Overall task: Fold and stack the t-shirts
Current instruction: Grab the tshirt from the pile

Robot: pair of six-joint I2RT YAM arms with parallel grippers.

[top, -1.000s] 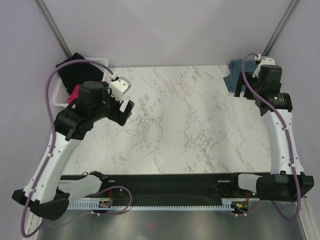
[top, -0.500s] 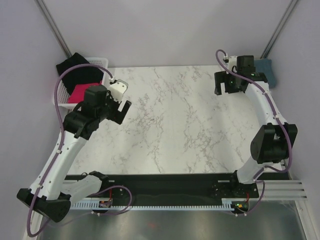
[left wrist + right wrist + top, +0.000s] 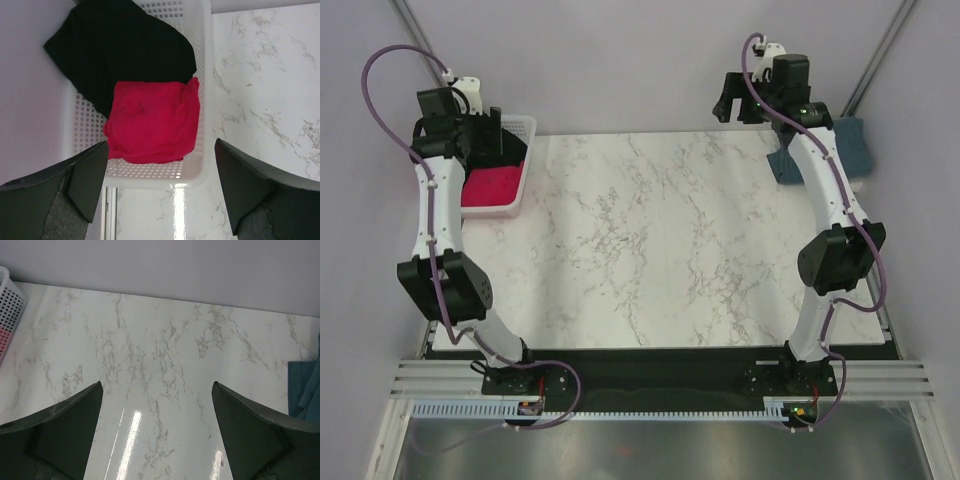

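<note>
The marbled desk (image 3: 650,250) carries one container, a white basket (image 3: 205,95) set in its far left corner. At the near end of the basket lies the red t-shirt (image 3: 152,122), bunched into a rough square that leaves a strip of the basket floor bare along its left side. Behind it sits the black t-shirt (image 3: 120,50), its near edge touching the red one and its far side spilling over the basket's left rim.

The left claw (image 3: 157,150) hangs above the basket, pointing down at the red cloth. Its jaws stand wide, with nothing between them and clear of both shirts and of the basket.

Across the desk, the blue-grey t-shirt (image 3: 853,143) lies in a heap at the far right corner, partly hidden behind the right arm. The right claw (image 3: 157,385) is raised over the far edge of the desk, well apart from that shirt. Its jaws are spread wide as well, holding nothing and touching nothing.
</note>
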